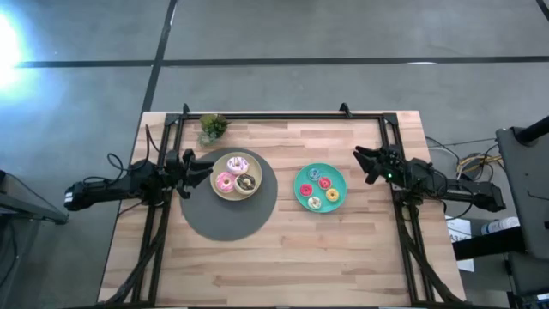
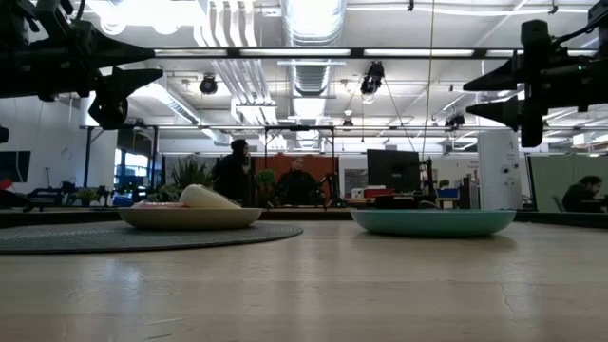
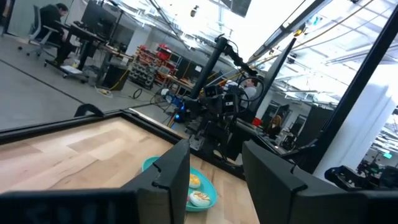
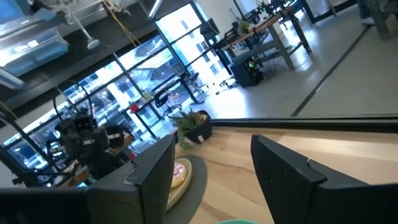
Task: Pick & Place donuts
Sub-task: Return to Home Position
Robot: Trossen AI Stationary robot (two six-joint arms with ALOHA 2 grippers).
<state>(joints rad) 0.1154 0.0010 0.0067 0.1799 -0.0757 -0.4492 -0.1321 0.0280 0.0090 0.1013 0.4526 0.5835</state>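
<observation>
Three larger donuts, pink (image 1: 225, 181), dark chocolate (image 1: 246, 183) and lilac sprinkled (image 1: 238, 164), lie in a beige plate (image 1: 218, 166) on a round grey mat (image 1: 227, 216). Several mini donuts of mixed colours (image 1: 319, 190) lie in a teal plate (image 1: 339, 176). My left gripper (image 1: 200, 171) hovers open at the beige plate's left side, above the table (image 2: 142, 85). My right gripper (image 1: 364, 163) hovers open to the right of the teal plate, also raised (image 2: 480, 97). Neither touches anything.
A small potted plant (image 1: 212, 128) stands near the table's far edge, left of centre. A dark frame (image 1: 283, 117) runs along the far edge and down both sides. Bare wood lies toward the near edge (image 1: 283, 266). People sit in the room beyond (image 2: 299, 182).
</observation>
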